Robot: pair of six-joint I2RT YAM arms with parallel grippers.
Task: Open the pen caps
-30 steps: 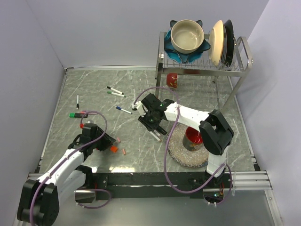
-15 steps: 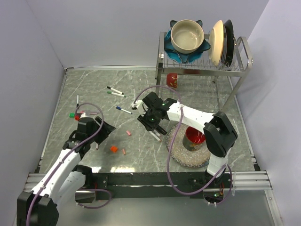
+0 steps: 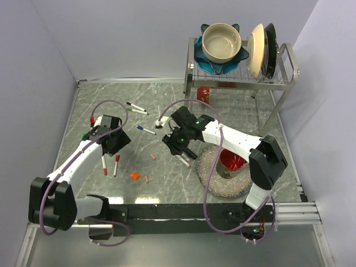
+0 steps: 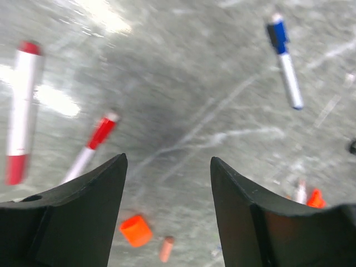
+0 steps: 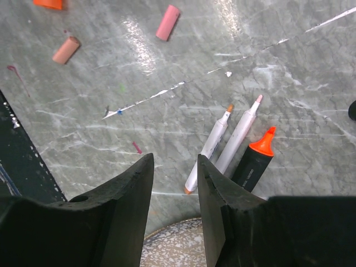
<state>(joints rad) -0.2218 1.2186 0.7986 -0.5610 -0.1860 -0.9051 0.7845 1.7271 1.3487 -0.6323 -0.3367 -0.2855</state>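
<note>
Dishes on a rack, and a mat, at the right side of a marble table

A metal dish rack (image 3: 236, 82) stands at the far right corner of the grey marble table (image 3: 167, 94). It holds a beige bowl (image 3: 221, 43) that sits inside a blue bowl (image 3: 207, 64) (this one has a wavy rim), and beside them a cream plate (image 3: 256, 50) and a black plate (image 3: 271, 47), both on edge. A small red cup (image 3: 203, 94) stands under the rack. Nearer, a round speckled mat (image 3: 222, 183) carries a red container (image 3: 231, 163), partly hidden.
</note>
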